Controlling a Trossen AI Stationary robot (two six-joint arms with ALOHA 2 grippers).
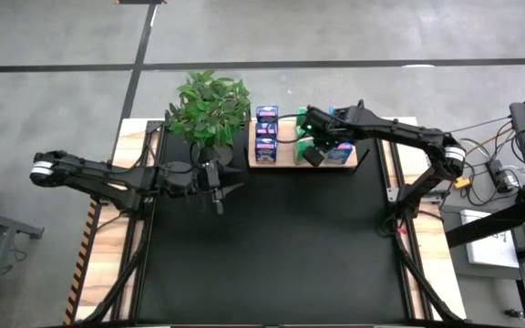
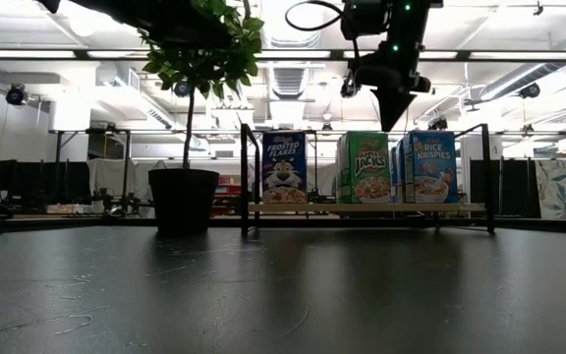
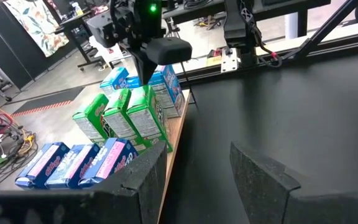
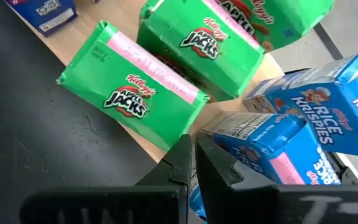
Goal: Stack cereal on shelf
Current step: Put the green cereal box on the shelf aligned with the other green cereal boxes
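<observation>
The light wood shelf (image 1: 285, 155) lies at the table's far edge. On it the cereal boxes stand upright on their bottoms: dark blue-purple ones (image 1: 266, 135) at the left, green ones (image 2: 363, 167) in the middle, light blue ones (image 2: 425, 167) at the right. My right gripper (image 2: 391, 126) is shut and points down, its tip level with the box tops, between a green box (image 4: 132, 93) and a light blue box (image 4: 260, 146). My left gripper (image 1: 219, 187) is open and empty over the black mat, near the plant pot. My right gripper's shut fingers (image 4: 185, 163) stand by the upper edge of the nearest light blue box (image 4: 241, 134), coming from above. I cannot tell whether they touch it.
A leafy potted plant (image 1: 210, 107) stands left of the shelf, its black pot (image 2: 183, 200) on the mat. The black mat (image 1: 281, 246) covers the table's middle and near part. The shelf frame's dark posts (image 2: 487, 177) rise at the shelf's ends.
</observation>
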